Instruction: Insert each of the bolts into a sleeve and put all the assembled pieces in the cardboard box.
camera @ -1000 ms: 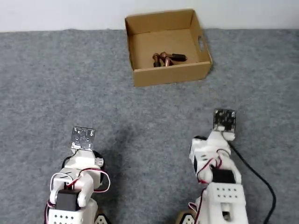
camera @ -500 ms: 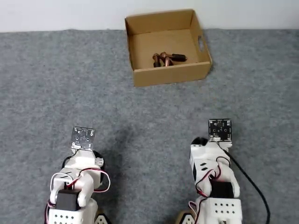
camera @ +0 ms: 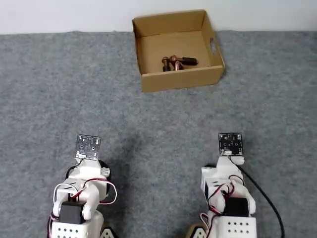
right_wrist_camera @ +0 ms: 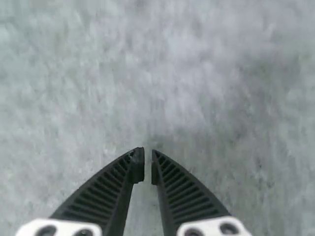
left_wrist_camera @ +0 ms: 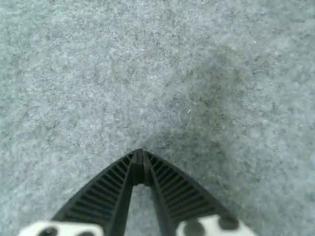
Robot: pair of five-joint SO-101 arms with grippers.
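The cardboard box [camera: 148, 82] stands at the far middle of the grey carpet. Inside it lie several copper-coloured bolt-and-sleeve pieces [camera: 177, 62], bunched near its front wall. My left arm [camera: 88, 148] is folded back at the near left, far from the box. Its gripper [left_wrist_camera: 141, 156] is shut on nothing, just above bare carpet. At the near right sits my right arm [camera: 230, 145], also folded back. The right gripper [right_wrist_camera: 145, 158] hangs over bare carpet with its fingertips almost touching and nothing between them.
Grey carpet [camera: 158, 119] covers the whole table between the arms and the box. A black cable [camera: 267, 198] trails from the right arm toward the near right. A white wall runs behind the box.
The right arm has drawn back toward the near edge and slightly left, away from the box. The left arm has not moved.
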